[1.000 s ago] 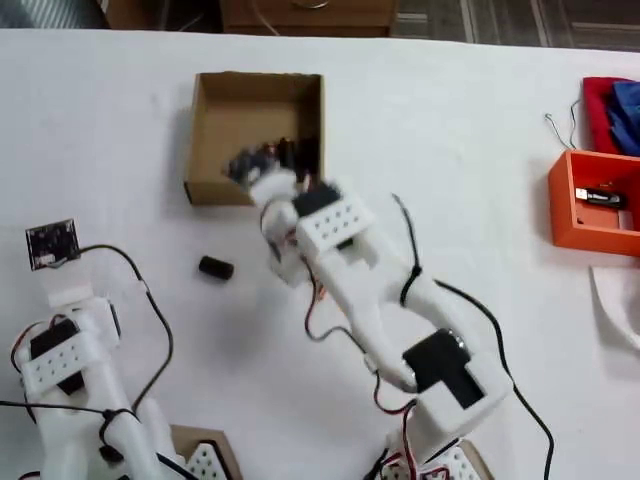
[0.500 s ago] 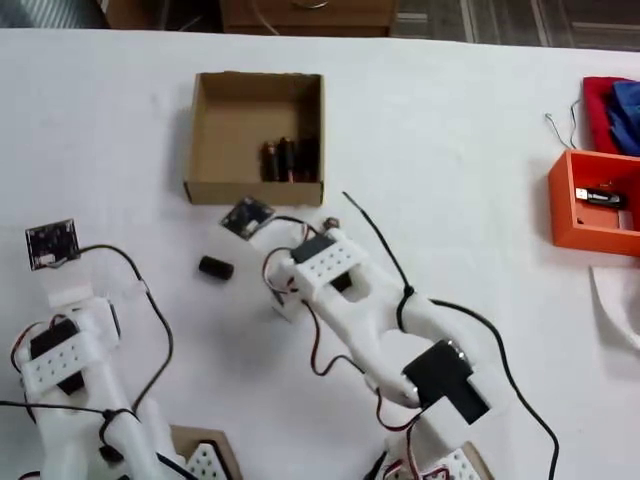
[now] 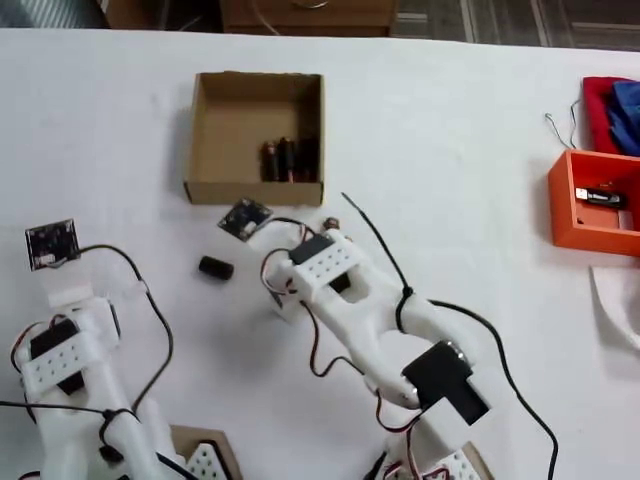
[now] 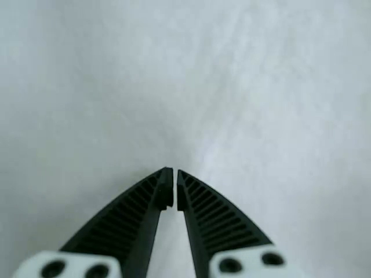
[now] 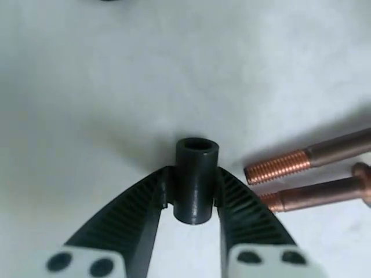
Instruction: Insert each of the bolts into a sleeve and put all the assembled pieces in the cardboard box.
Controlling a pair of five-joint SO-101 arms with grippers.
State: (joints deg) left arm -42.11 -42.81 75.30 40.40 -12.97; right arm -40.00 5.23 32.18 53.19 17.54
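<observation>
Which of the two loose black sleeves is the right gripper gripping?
The held sleeve is clamped in the right gripper, next to two copper bolts. The other sleeve lies alone on the table, untouched.

- I see a white table (image 3: 450, 110) spanning nearly the whole high view, evenly lit.
- Beyond its far edge stands what looks like a wooden cabinet (image 3: 305, 16).
- Beside that, grey floor (image 3: 490, 20).

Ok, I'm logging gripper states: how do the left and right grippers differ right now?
The left gripper is shut on nothing; the right gripper is shut on a black sleeve. The left gripper hangs over bare table; the right gripper has two copper bolts lying beside it. Both have black ribbed fingers.
</observation>
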